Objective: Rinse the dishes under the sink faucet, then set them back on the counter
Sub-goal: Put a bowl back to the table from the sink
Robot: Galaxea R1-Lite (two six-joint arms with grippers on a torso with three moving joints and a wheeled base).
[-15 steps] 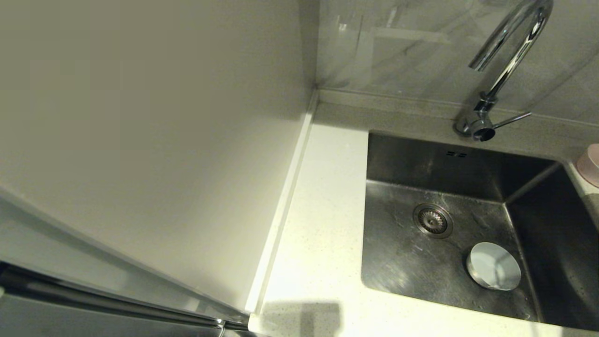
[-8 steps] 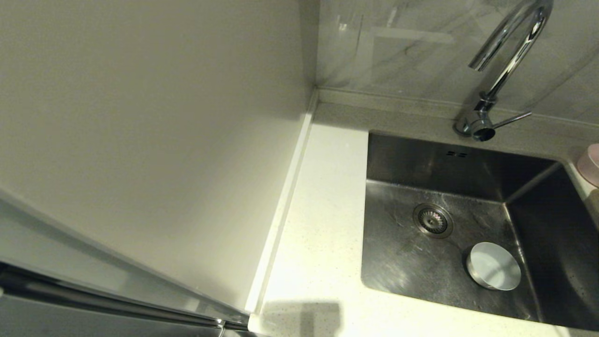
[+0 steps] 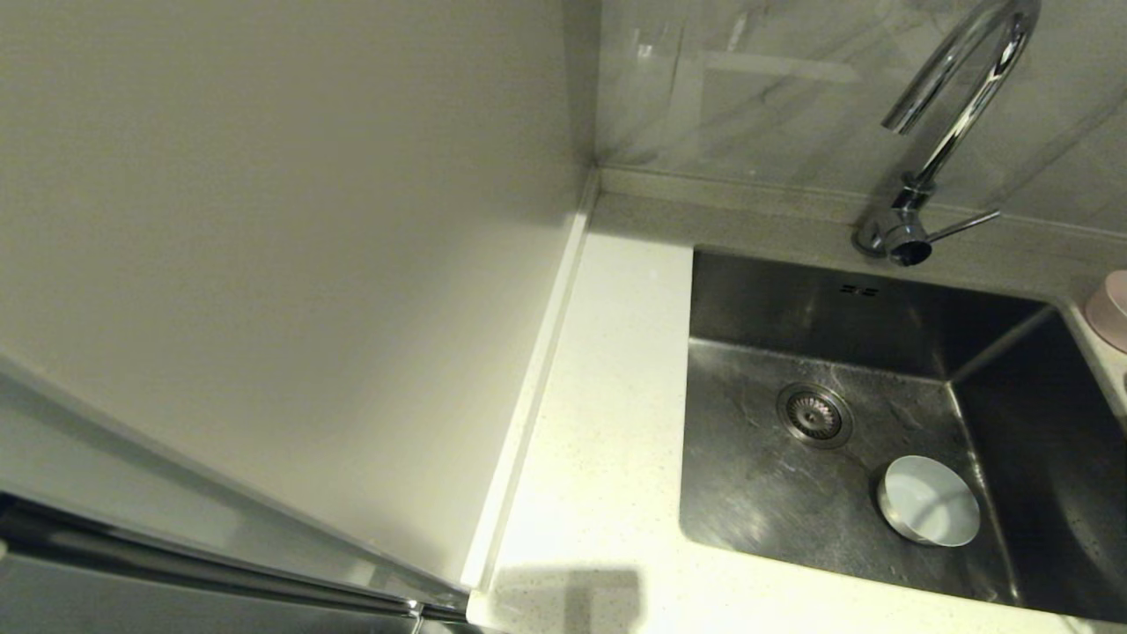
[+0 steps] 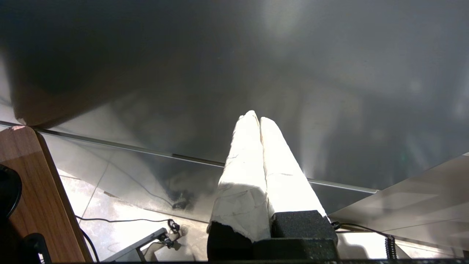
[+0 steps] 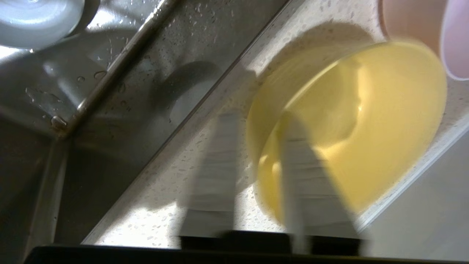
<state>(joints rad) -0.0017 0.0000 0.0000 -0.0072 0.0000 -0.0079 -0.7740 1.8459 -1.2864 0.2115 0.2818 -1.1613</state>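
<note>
The grey-blue bowl [image 3: 929, 500] sits upright on the floor of the sink [image 3: 757, 502], near its front right, beside the drain strainer [image 3: 814, 414]. The faucet [image 3: 960, 97] arches over the back rim with no water showing. The pink bowl [image 3: 1111, 308] peeks in at the right edge of the counter. In the right wrist view the yellow bowl [image 5: 384, 121] rests on the speckled counter [image 5: 154, 205] next to the pink bowl [image 5: 454, 33]. My right gripper [image 5: 256, 117] is open and straddles the yellow bowl's near rim, one finger inside, one outside. The left gripper [image 4: 255, 117] is shut, parked low.
A plain off-white panel [image 3: 290, 264] rises along the left of the white counter strip [image 3: 607, 423]. The faucet's thin lever [image 3: 964, 224] points right. Water drops cling to the sink wall [image 5: 121, 73]. Neither arm shows in the head view.
The grey-blue bowl and the faucet have not moved. A dim patch on the counter strip at the far right, below the pink bowl, has brightened.
</note>
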